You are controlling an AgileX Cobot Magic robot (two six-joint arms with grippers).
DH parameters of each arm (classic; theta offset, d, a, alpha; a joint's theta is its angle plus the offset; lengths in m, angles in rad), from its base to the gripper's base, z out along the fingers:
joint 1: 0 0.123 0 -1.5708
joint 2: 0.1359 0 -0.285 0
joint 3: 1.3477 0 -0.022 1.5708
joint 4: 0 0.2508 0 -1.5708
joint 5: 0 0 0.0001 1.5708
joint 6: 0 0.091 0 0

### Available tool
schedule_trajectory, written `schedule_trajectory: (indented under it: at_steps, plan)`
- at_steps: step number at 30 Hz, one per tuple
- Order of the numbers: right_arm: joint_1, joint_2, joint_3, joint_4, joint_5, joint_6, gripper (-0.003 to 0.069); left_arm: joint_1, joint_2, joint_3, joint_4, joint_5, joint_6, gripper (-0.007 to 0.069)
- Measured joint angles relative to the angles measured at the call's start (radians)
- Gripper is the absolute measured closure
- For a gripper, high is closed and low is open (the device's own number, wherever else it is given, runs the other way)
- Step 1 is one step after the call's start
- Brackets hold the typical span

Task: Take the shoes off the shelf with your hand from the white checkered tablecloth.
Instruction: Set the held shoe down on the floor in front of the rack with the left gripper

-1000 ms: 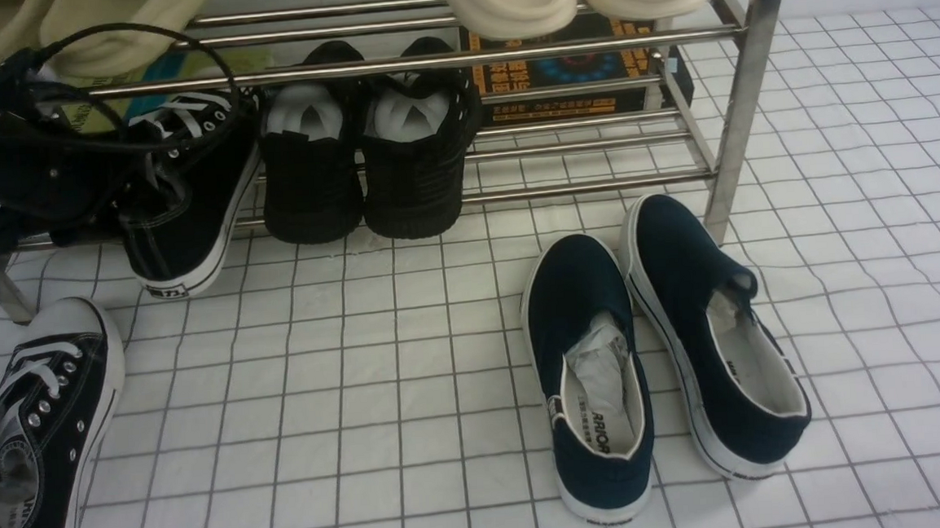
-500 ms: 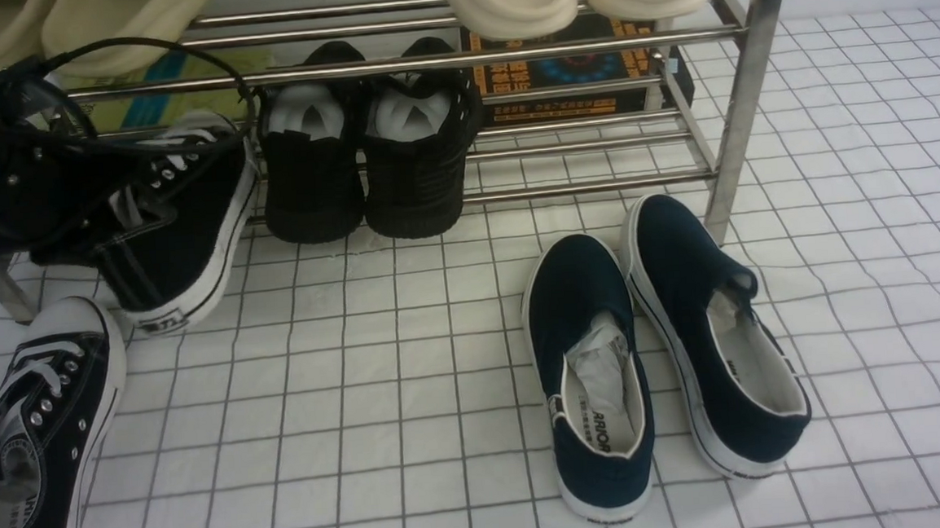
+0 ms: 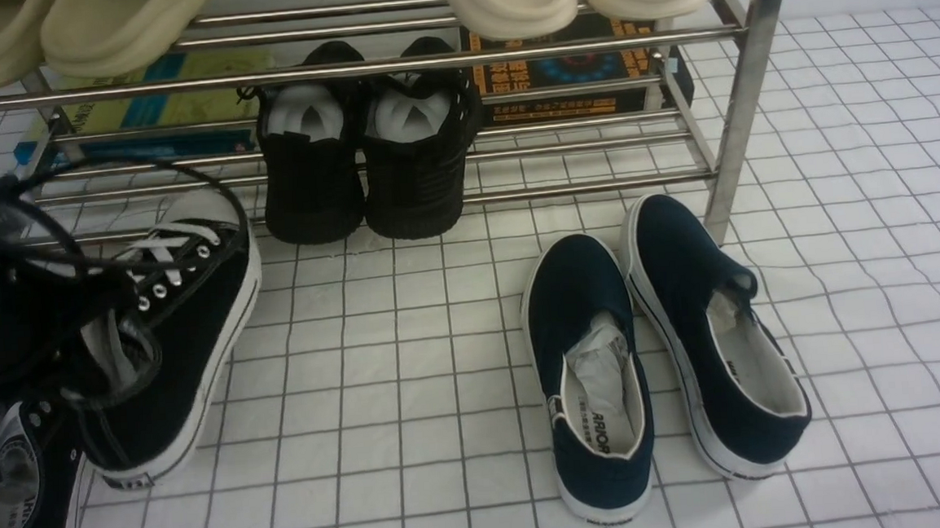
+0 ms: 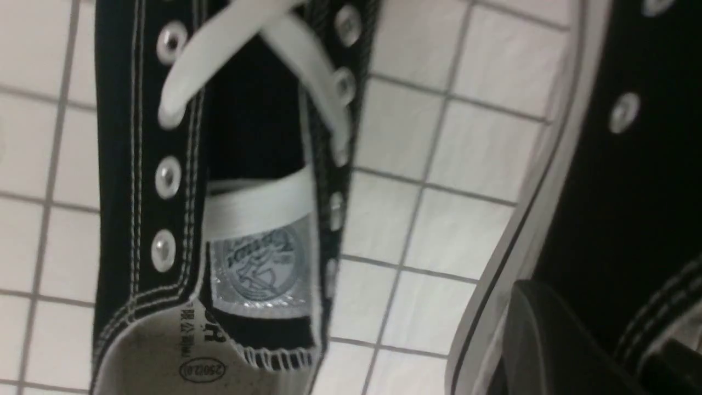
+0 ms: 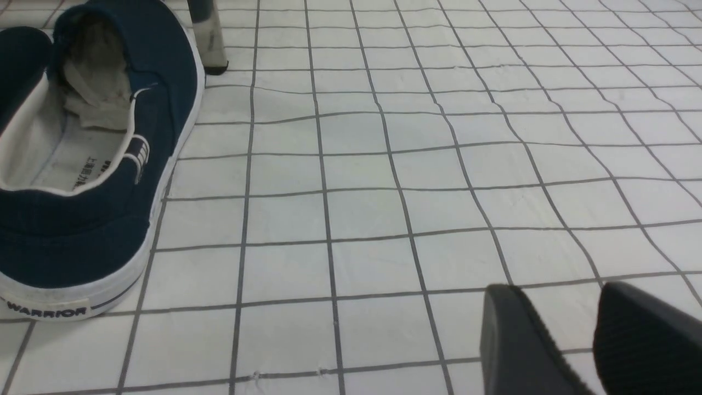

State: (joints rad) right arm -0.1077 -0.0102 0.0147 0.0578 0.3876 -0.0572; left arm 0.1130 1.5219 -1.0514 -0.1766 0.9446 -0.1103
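Right of the left claw (image 3: pixel 67 346) and the black lace-up sneaker (image 3: pixel 189 338) it grips, bare checkered tabletop (image 3: pixel 379 384) lies open as far as the navy slip-ons (image 3: pixel 662 342). On the claw's near side, just beside it, lies the second sneaker (image 3: pixel 10 488). Beyond the claw, the chrome shelf (image 3: pixel 425 58) bars and the black knit shoes (image 3: pixel 366 164) block the way.

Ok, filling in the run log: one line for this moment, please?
left pincer: shut on black lace-up sneaker | sneaker: off chrome shelf, tilted over checkered tablecloth | right pincer: open, empty
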Motion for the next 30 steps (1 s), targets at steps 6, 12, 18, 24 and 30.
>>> schedule_trajectory:
  at_steps: [6,12,18,24,30]
  plan:
    - [0.000,0.000,0.000,0.000,0.000,0.000,0.0420,0.000,0.000,0.095,0.008,-0.124,-0.043,0.0610]
    - [0.000,0.000,0.000,0.000,0.000,0.000,0.0420,0.000,-0.001,0.104,0.011,-0.105,-0.050,0.0610]
    - [0.000,0.000,0.000,0.000,0.000,0.000,0.0420,0.000,-0.002,0.107,0.017,-0.002,-0.055,0.0610]
    - [0.000,0.000,0.000,0.000,0.000,0.000,0.0420,0.000,-0.002,0.110,0.025,0.002,-0.078,0.0610]
    - [0.000,0.000,0.000,0.000,0.000,0.000,0.0420,0.000,-0.002,0.110,0.032,-0.009,-0.083,0.0606]
